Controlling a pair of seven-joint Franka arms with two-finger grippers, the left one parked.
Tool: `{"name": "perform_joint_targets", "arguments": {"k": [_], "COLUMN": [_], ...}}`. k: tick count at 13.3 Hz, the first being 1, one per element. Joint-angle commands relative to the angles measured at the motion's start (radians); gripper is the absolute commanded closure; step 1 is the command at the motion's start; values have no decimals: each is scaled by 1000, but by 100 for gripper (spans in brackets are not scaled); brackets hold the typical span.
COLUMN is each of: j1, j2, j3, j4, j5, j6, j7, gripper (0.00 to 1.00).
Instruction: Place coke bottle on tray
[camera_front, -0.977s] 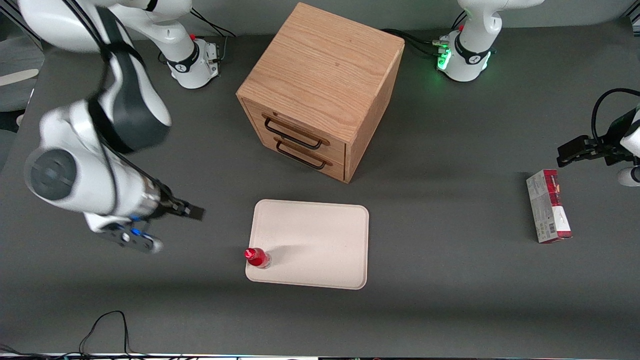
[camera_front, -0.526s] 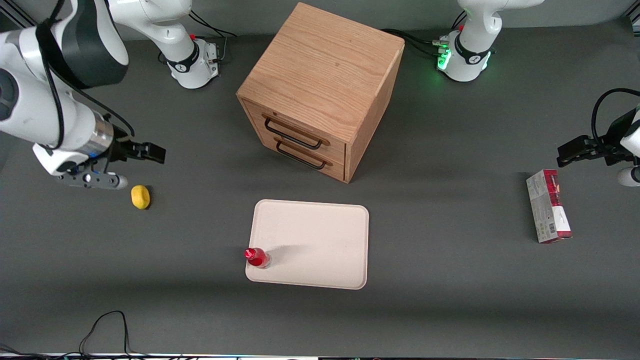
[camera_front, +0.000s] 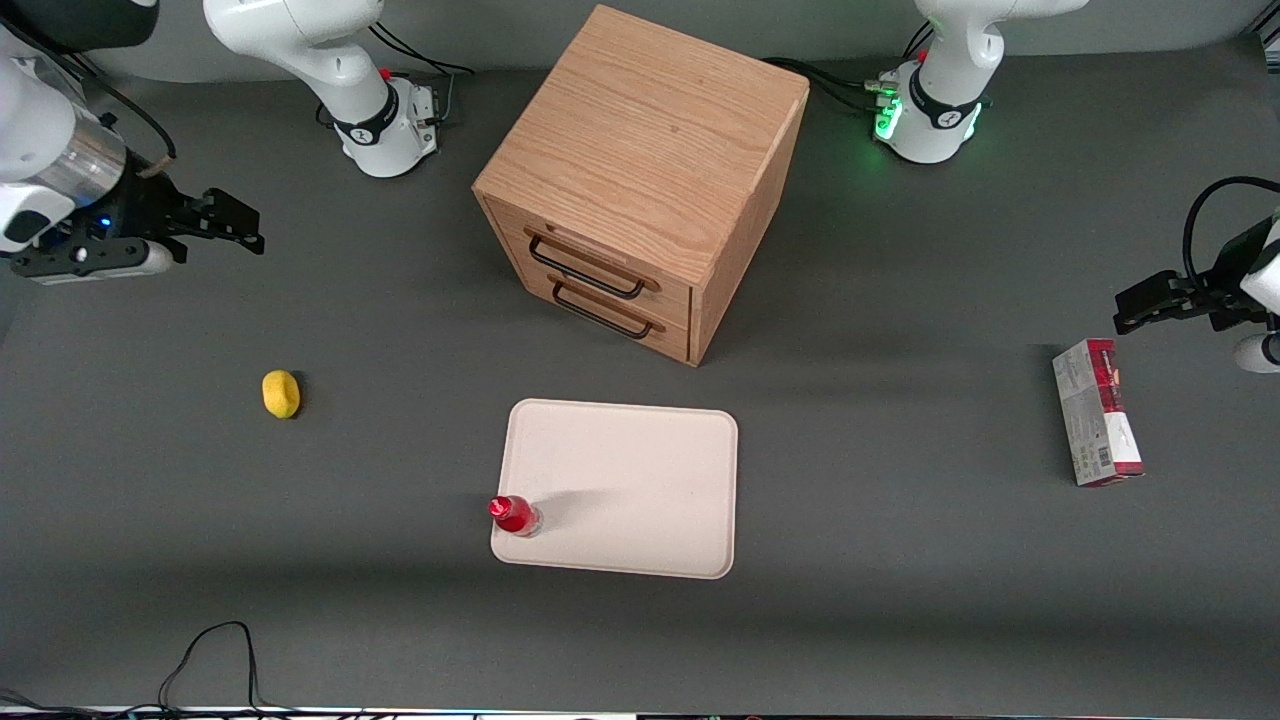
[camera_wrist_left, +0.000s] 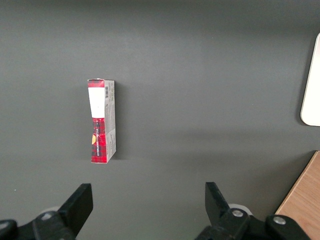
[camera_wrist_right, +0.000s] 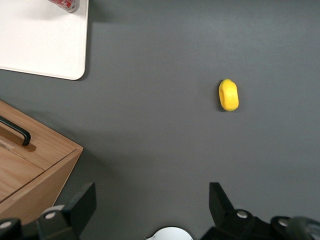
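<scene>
The small red coke bottle stands upright on the cream-white tray, at the tray's corner nearest the front camera and toward the working arm's end. A sliver of the bottle and the tray also show in the right wrist view. My gripper is open and empty, high above the table at the working arm's end, far from the bottle and farther from the front camera than the lemon. In the right wrist view the gripper has its fingers wide apart with nothing between them.
A yellow lemon lies on the table toward the working arm's end. A wooden drawer cabinet with two closed drawers stands farther from the front camera than the tray. A red-and-white carton lies at the parked arm's end.
My arm has swung up and away from the tray, toward the working arm's end, uncovering the lemon. The bottle and tray have not moved.
</scene>
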Motion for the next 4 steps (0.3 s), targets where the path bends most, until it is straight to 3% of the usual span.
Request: {"name": "perform_joint_targets", "arguments": {"k": [1,4], "j1": [12,-50], "j2": [9,15], "j3": [-10,17], "j4": [21,38], "j5": [4,16], "j6": [-11,-42], "j7": [-18,-16], "gripper": [0,0]}}
